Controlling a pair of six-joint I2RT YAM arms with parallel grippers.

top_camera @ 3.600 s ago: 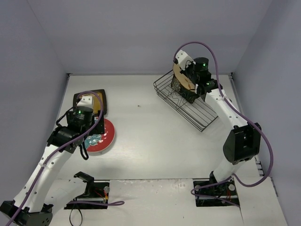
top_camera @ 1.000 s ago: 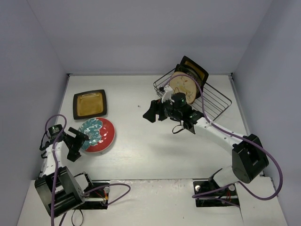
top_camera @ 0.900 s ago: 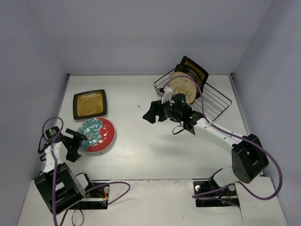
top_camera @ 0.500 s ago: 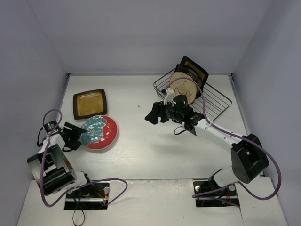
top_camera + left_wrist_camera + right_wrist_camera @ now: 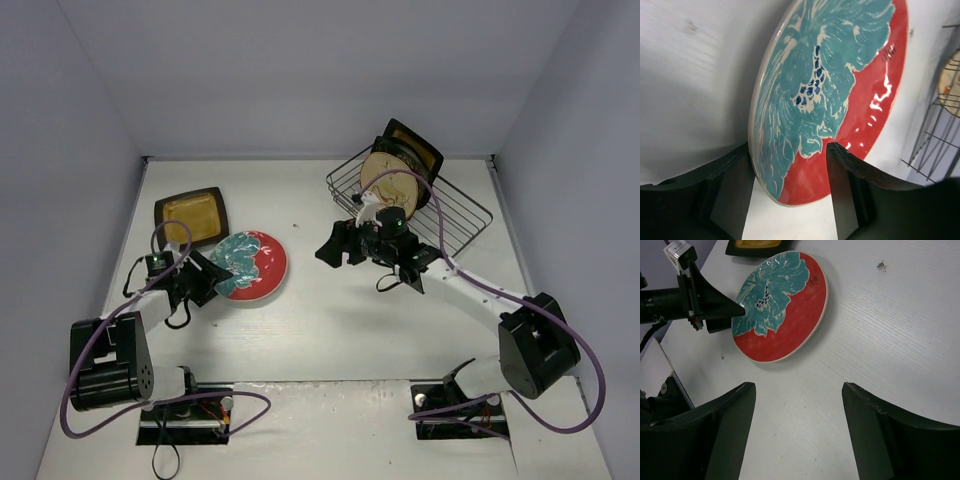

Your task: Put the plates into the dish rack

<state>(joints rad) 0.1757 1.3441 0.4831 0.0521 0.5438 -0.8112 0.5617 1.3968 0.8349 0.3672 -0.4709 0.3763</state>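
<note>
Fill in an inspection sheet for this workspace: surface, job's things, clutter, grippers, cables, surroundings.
Surface: white table, plain, smooth finish.
Job's things: rack at far right holds the cream plate and an amber plate, both on edge; other amber plate lies flat at far left; red plate sits beside it.
Clutter: nothing seen except a dark speck.
Grippers: left gripper open at the red plate's rim; right gripper open, empty, above the table.
Cables: purple cables loop off both arms; the right one arcs across the cream plate.
Surroundings: plain pale walls on three sides.
</note>
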